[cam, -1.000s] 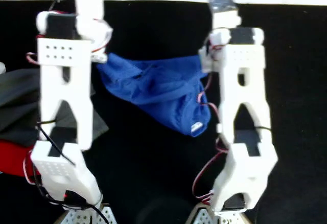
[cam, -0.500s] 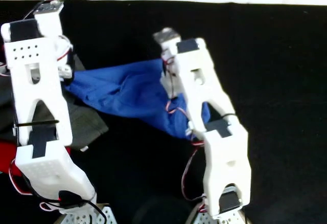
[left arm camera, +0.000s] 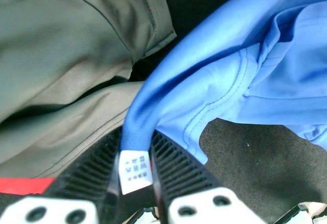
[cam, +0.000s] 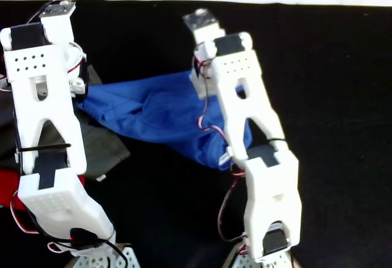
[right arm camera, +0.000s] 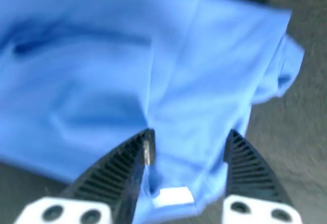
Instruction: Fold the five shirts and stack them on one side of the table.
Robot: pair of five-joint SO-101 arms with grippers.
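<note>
Black table (cam: 331,96); blue shirt (cam: 153,112) lies bunched between the two arms, left of centre. Left gripper (left arm camera: 137,157) pinched tight on the shirt's edge, beside its white tag (left arm camera: 135,171). Right gripper (right arm camera: 186,152) over the shirt's other end, jaws spread. Grey shirt (left arm camera: 66,55) and red shirt (cam: 7,185) at the table's left edge.
</note>
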